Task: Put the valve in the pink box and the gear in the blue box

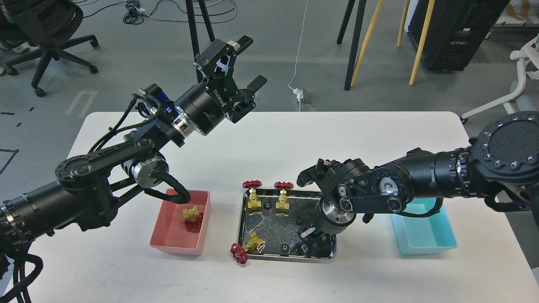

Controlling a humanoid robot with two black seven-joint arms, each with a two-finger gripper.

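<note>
While the left gripper (243,63) hangs high over the far edge of the surface (269,139) with its fingers spread wide and nothing between them, the right gripper (309,242) points down into the steel tray (244,223); whether its fingers are apart cannot be told. One valve (192,218) lies in the pink box (168,240). A gear (284,248) sits in the tray just beside the right gripper. Right of the tray stands the blue box (438,242).
</note>
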